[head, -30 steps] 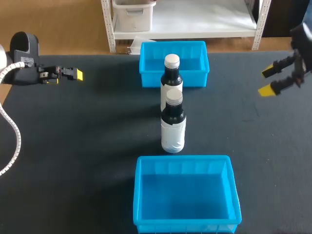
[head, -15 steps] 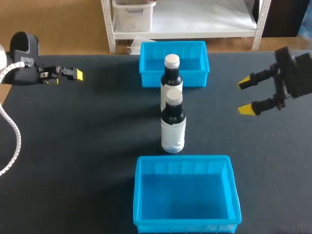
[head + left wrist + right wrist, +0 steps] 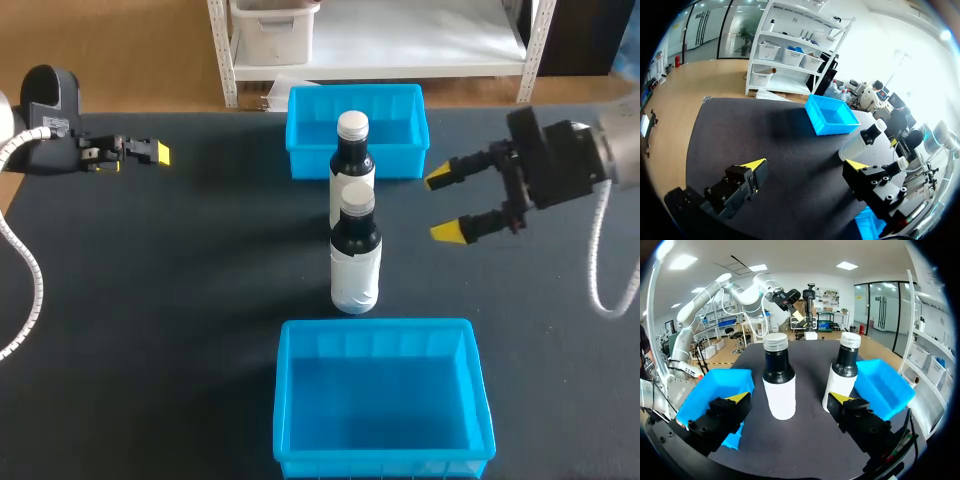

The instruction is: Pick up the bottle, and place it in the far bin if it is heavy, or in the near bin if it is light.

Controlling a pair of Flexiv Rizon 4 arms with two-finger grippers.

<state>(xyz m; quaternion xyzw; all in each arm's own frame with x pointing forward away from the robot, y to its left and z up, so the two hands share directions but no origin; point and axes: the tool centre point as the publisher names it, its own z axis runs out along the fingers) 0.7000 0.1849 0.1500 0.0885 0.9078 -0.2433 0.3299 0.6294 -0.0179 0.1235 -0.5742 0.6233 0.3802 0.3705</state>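
1. Black and white-labelled, the nearer bottle (image 3: 354, 255) is stood upright between the near bin (image 3: 375, 326) and the far bin (image 3: 305, 160), with a second bottle (image 3: 352, 150) just behind.
2. The approach is judged in hand: the right gripper (image 3: 447, 205) is held beside them, spread wide and empty, and must next be closed around one bottle.
3. The left gripper (image 3: 805, 165) is parked well apart, also spread and empty.
4. Since a second ago, the right gripper has been brought in from the right.

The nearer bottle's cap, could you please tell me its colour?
White cap, clearest in the head view.
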